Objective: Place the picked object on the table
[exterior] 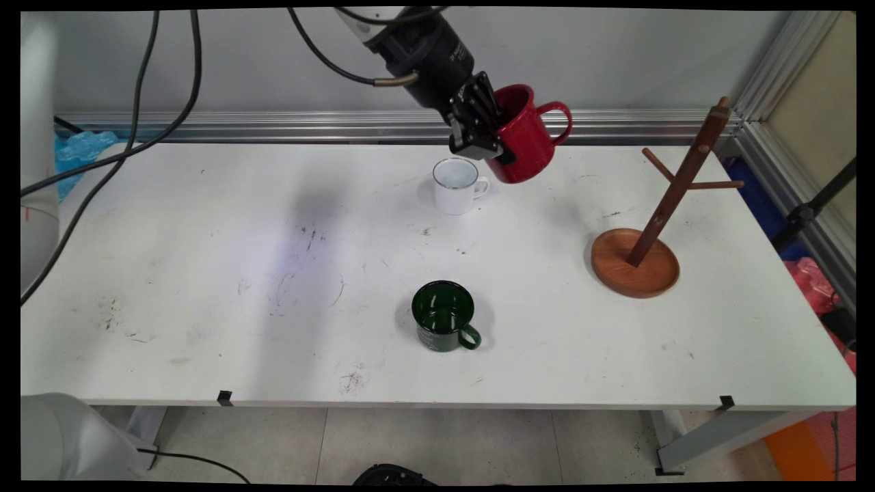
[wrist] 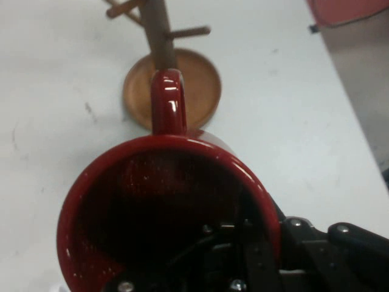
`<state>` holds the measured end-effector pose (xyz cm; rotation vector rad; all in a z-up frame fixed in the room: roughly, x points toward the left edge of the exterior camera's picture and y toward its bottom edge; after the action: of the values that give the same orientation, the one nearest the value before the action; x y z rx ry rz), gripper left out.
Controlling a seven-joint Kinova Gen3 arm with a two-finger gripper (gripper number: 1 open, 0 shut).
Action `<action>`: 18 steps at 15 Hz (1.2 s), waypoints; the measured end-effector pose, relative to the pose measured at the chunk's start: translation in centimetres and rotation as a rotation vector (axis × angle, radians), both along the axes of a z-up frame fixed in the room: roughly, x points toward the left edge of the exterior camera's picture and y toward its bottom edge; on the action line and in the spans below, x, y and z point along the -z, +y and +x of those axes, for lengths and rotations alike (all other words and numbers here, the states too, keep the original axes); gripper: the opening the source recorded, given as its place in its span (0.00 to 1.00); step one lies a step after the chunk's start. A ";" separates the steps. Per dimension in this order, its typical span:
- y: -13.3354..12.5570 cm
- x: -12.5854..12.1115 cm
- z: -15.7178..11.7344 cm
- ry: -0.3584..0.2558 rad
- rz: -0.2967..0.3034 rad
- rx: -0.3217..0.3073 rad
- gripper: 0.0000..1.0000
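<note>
A red mug [exterior: 525,134] hangs tilted in the air above the table's far side, its handle turned to the right. My gripper [exterior: 487,131] is shut on its rim, one finger inside the mug and one outside. Through the hand camera the red mug [wrist: 164,213] fills the lower picture, its handle pointing up toward a wooden mug tree [wrist: 172,85]. That wooden mug tree [exterior: 642,253], with a round base and bare pegs, stands at the table's right. A white mug [exterior: 456,185] sits on the table just below and left of the red one.
A dark green mug [exterior: 444,316] stands upright near the table's front middle, handle to the right. Black cables hang from the arm at the upper left. An aluminium rail runs along the wall behind the table [exterior: 205,273].
</note>
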<state>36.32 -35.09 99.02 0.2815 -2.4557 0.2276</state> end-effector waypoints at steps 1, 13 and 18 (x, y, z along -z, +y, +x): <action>0.0 0.1 -0.1 -0.010 -0.003 -0.005 0.00; -0.3 2.6 -1.8 -0.188 -0.036 -0.040 0.00; -0.5 4.2 -2.7 -0.257 -0.036 -0.052 0.00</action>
<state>33.66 -35.59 94.86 0.3173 -2.6967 0.3496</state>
